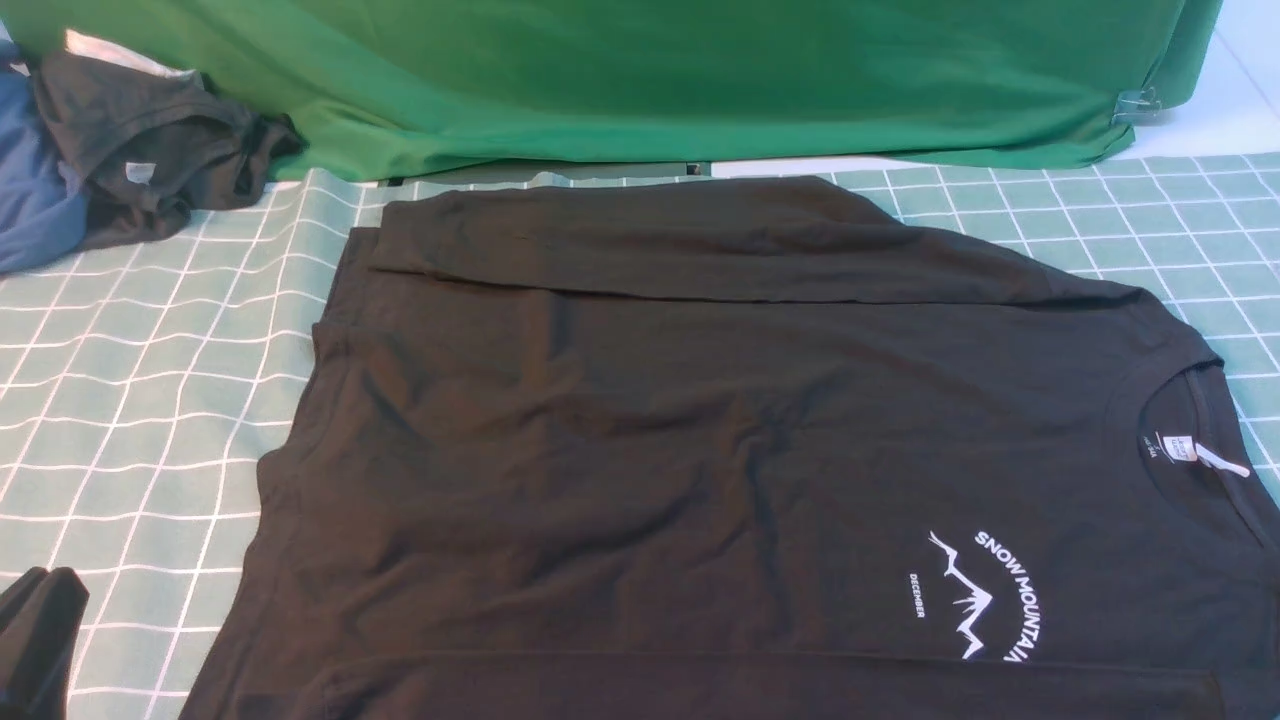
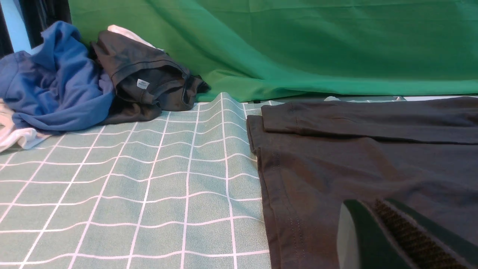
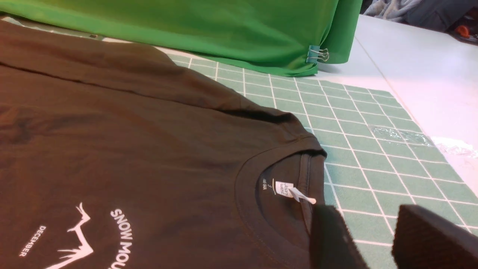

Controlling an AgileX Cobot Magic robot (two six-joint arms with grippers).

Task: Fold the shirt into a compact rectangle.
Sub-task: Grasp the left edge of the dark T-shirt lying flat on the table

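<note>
The black shirt (image 1: 700, 430) lies flat on the checked green mat (image 1: 130, 400), collar and white tag (image 1: 1195, 455) to the right, white mountain print (image 1: 985, 595) near the front. Its far sleeve is folded in along the back edge (image 1: 650, 240). My left gripper (image 1: 35, 640) is raised at the front left, beside the hem. In the left wrist view the left gripper (image 2: 368, 203) is shut above the hem with no cloth between its fingers. My right gripper (image 3: 366, 224) is open over bare mat, right next to the collar (image 3: 306, 175). It is out of the front view.
A big green cloth (image 1: 700, 70) hangs along the back, held by a binder clip (image 3: 317, 54). A dark grey garment (image 1: 140, 150) and a blue one (image 1: 30, 190) are piled at the back left. White tabletop (image 3: 410, 74) lies beyond the mat's right edge.
</note>
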